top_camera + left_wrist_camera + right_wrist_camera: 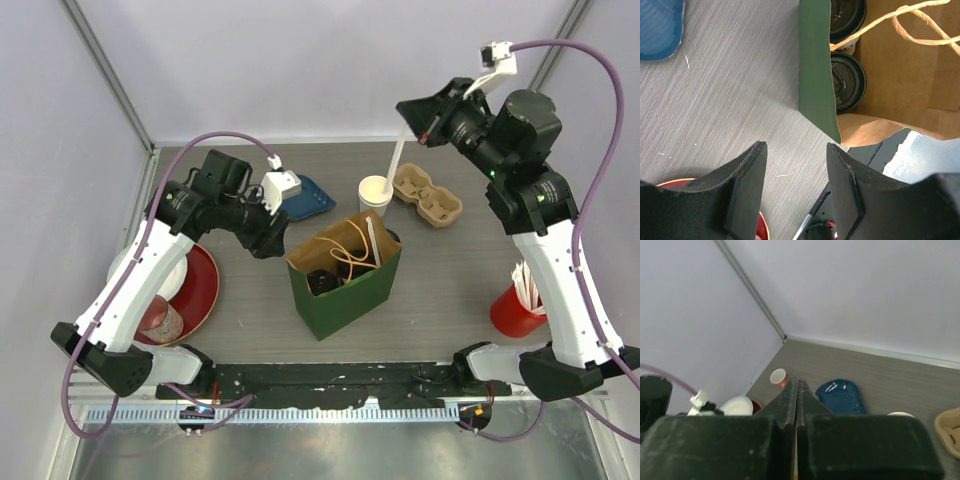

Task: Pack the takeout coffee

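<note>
Two black-lidded coffee cups [847, 82] sit inside the green bag [350, 300], the left gripper [796, 147] hangs half-open and empty just left of it, and behind it the right gripper [796, 385] pinches a white straw [398, 158] over a cream cup [375, 190].

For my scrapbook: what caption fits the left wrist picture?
Open left gripper beside the green bag, two black-lidded cups inside.
</note>
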Available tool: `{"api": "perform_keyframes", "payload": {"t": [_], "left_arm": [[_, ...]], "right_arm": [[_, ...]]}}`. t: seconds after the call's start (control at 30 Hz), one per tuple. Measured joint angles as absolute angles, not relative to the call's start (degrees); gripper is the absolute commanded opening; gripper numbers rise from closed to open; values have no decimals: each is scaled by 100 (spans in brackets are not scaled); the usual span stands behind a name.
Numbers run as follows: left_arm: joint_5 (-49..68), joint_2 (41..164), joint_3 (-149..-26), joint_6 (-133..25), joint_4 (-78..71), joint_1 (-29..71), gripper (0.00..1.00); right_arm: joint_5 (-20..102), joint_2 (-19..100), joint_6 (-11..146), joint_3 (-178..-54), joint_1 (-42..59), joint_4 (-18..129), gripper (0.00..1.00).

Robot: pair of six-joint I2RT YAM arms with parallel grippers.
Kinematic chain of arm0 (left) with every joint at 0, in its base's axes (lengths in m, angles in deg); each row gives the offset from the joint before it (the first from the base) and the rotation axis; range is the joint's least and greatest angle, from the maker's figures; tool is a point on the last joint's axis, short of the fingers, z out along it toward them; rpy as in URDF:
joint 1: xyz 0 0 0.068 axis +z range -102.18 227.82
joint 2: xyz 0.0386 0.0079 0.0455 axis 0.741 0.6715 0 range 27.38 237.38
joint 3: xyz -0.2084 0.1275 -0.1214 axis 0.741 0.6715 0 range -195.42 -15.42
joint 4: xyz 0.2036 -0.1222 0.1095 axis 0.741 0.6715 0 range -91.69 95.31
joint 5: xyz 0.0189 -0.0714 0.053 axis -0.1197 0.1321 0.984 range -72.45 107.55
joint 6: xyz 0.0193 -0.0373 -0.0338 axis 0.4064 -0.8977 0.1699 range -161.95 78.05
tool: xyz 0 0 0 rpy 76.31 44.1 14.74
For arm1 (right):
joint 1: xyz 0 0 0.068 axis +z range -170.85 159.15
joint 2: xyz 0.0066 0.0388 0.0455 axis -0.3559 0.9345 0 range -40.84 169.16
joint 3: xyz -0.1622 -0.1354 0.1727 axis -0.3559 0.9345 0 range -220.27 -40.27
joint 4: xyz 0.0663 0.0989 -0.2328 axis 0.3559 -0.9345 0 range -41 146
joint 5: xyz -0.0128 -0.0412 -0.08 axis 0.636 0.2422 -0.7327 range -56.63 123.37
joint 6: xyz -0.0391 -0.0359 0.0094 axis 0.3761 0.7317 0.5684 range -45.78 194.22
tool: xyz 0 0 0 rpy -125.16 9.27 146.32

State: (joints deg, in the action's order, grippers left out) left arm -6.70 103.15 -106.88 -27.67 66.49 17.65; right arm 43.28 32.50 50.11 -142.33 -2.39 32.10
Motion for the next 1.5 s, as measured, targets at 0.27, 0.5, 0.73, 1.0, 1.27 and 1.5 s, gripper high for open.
{"api": "perform_keyframes", "payload": {"t": [0.27,0.5,0.73,1.0,1.27,1.5], "left_arm": [[-648,10345,-10688,-2765,6652,1817,55],[-650,10350,-10688,-2763,6654,1859,55],[-650,10350,-10688,-2754,6656,1865,55],[-654,10418,-10688,-2754,6660,1865,55],[-652,10442,-10688,-2754,6687,1865,55],[-652,10442,-10688,-2754,6700,1867,55]], "right_arm": [[4717,3075,5572,-13975,303,2851,1],[4621,3022,5872,-13914,460,2663,1],[4634,2793,5891,-13420,500,2626,1],[4483,2850,5964,-14139,528,2467,1],[5001,2620,5723,-14375,537,2790,1],[5178,2174,5583,-13026,535,3157,1]]}}
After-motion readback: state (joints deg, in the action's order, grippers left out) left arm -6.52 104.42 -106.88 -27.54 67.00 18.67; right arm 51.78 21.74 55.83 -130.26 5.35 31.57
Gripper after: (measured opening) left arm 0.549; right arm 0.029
